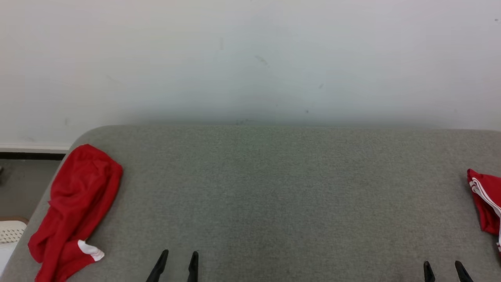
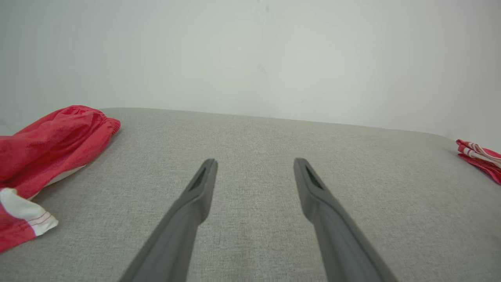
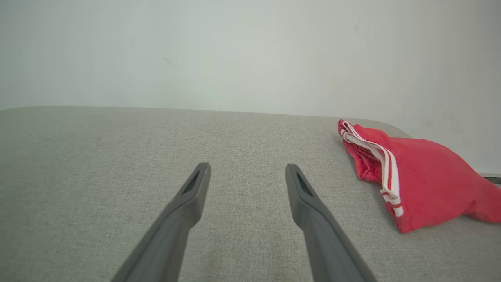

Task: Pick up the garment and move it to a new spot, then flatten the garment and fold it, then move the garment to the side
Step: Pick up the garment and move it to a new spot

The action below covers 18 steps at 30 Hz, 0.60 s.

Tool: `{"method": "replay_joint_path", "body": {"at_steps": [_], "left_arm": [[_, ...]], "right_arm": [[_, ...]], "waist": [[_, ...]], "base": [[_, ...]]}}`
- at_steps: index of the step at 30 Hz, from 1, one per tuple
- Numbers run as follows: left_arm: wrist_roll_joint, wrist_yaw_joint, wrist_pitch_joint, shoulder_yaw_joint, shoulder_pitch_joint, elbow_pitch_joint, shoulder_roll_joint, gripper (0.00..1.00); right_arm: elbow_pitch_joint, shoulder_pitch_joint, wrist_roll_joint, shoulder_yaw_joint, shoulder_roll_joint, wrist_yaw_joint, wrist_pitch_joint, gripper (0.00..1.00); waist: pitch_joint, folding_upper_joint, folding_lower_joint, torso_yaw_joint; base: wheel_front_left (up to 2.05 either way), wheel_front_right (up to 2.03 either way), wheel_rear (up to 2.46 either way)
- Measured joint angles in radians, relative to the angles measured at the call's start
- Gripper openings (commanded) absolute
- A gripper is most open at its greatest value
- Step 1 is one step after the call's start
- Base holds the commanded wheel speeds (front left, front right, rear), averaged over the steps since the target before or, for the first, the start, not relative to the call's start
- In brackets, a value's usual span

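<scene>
two red garments on one grey padded surface (image 1: 274, 188), one at each end, well apart with bare fabric between them.
left garment (image 1: 76, 203): crumpled long heap along the left edge, rounded end far, white patch at its near end. the left wrist view shows a gathered elastic hem on the far end.
right garment (image 1: 485, 219): bunched at the right edge, white stripes down one side, partly cut off by the head view's frame.
two grippers, both at the near edge, fingers pointing far.
left gripper (image 1: 179, 253): fingers spread wide, empty, near the left garment and to its right, not touching it.
right gripper (image 1: 442, 264): same, spread wide and empty, near the right garment and to its left, apart from it.
can't tell whether the fingertips touch the surface or hang just above it.
from each gripper to its nearer garment it's just bare grey fabric.
around: one pale wall (image 1: 250, 58) behind the far edge, a few faint marks on it. left of the surface, a strip of floor (image 1: 23, 184) with a dark baseboard (image 1: 31, 156), plus one white perforated thing (image 1: 11, 231) at near left, can't tell what it is.
</scene>
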Motion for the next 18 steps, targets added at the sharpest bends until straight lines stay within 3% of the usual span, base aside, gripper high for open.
{"method": "replay_joint_path", "body": {"at_steps": [7,18], "left_arm": [[0.001,0.0,0.0,-0.001,0.006,0.004,0.0,1.0],[0.012,-0.006,0.0,0.032,0.054,0.004,0.0,1.0]], "right_arm": [[0.002,0.014,0.008,0.017,0.002,0.0,0.0,1.0],[0.021,0.024,0.032,0.082,0.004,0.0,0.0,1.0]], "waist": [[-0.008,0.0,0.0,0.092],[-0.03,0.0,0.0001,0.298]], "base": [[0.0,0.0,0.0],[0.0,0.0,0.0]]}}
